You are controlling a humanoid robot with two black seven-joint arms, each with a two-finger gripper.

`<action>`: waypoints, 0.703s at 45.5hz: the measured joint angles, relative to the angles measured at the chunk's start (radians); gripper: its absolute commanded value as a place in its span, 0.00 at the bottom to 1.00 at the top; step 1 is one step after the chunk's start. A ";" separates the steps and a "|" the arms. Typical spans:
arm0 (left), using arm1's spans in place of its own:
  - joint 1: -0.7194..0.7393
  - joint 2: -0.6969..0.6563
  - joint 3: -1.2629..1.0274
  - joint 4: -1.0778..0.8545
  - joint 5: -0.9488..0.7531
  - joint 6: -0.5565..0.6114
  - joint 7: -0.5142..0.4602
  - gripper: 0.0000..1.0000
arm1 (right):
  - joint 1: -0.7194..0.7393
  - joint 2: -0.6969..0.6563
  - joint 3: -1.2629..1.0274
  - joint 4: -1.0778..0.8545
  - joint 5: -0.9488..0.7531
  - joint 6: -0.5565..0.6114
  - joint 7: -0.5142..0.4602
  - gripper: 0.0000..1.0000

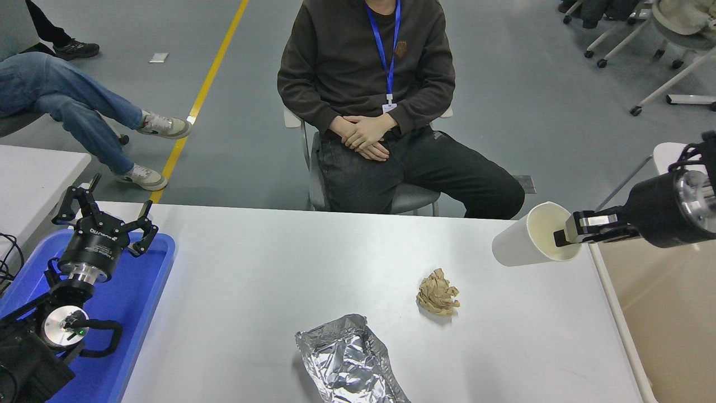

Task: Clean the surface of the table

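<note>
The table surface filled the lower middle of the frame beneath the right gripper, which at the right edge pinched the rim of a tilted white paper cup above its far right corner, while the left gripper hung splayed over the blue tray at lower left, with crumpled foil and a brown paper wad lying on the table.

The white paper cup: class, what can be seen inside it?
Inside the white paper cup, one finger of the right hand reaches past the rim against a bare cream wall. The cup's bottom is hidden from view.
</note>
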 measured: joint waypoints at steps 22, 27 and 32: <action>0.000 0.000 0.000 0.000 0.000 0.000 0.000 1.00 | -0.074 -0.125 -0.014 -0.131 -0.028 -0.100 0.009 0.00; 0.000 0.000 0.001 0.000 0.000 0.000 0.000 1.00 | -0.107 -0.135 -0.015 -0.198 -0.029 -0.126 0.032 0.00; 0.000 0.000 0.001 0.000 0.000 0.000 0.000 1.00 | -0.144 -0.141 -0.017 -0.292 -0.030 -0.153 0.080 0.00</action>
